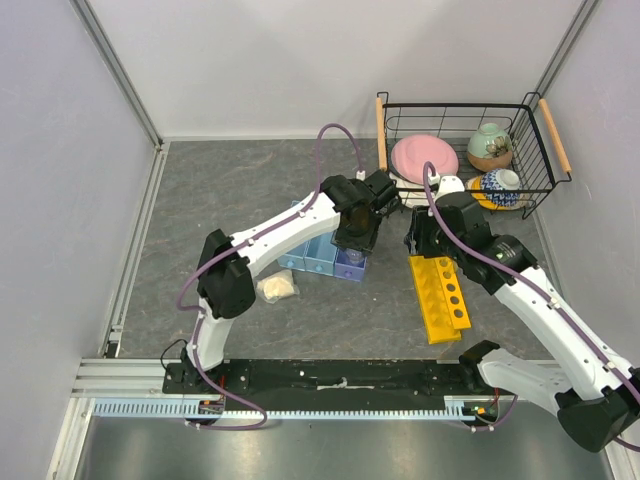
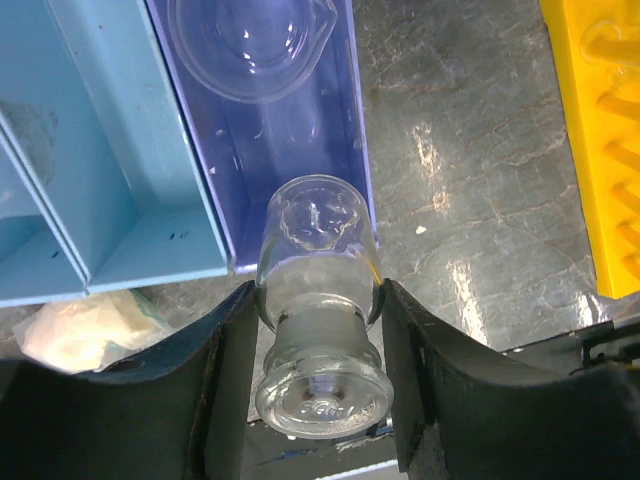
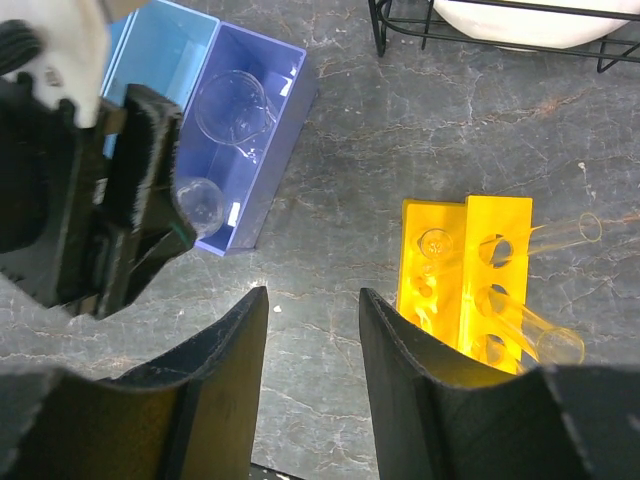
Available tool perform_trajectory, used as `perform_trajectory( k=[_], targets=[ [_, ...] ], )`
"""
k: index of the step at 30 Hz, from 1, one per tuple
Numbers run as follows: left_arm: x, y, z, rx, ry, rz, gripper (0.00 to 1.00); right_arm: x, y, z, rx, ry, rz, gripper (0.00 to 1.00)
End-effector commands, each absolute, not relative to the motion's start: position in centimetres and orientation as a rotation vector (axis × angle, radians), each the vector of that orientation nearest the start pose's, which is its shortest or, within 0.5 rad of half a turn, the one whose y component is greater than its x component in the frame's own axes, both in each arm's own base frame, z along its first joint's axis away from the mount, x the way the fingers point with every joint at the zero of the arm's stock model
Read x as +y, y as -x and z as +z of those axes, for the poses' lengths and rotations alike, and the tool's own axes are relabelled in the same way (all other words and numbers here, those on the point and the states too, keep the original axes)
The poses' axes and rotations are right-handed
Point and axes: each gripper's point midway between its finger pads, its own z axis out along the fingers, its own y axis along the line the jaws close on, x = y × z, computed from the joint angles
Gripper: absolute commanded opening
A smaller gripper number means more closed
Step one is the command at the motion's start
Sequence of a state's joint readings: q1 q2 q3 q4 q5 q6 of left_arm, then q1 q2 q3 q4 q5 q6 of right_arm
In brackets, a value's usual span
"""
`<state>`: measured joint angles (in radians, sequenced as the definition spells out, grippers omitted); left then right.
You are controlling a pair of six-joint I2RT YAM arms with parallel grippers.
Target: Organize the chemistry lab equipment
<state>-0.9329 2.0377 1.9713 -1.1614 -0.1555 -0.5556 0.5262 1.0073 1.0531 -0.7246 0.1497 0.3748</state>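
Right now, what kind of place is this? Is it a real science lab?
Probably a robot practice table dressed up as a chemistry lab, not a real one. A yellow rack holds test tubes, a blue tray holds a clear beaker, and plain walls box in the gray table.

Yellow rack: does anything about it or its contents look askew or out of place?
No. The test tubes in the rack only look slanted in the right wrist view; they stand straight in their holes. Nothing looks spilled or broken.
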Motion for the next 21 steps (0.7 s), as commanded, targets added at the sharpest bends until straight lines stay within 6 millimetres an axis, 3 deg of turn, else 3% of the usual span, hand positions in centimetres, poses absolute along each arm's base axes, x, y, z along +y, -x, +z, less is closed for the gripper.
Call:
perform_trajectory(
  k=[1, 21],
  targets=[
    [-36.7, -28.1, 15.3, 2.678, -0.464, -0.226, 0.20, 13.8, -25.4, 22.5, 2.242, 0.083, 0.352, 0.49],
    [-36.4, -30.5, 8.9, 2.767, -0.439, -0.135, 0.19, 14.0, -25.1, 21.5, 2.256, 0.102, 0.363, 0.49]
  ],
)
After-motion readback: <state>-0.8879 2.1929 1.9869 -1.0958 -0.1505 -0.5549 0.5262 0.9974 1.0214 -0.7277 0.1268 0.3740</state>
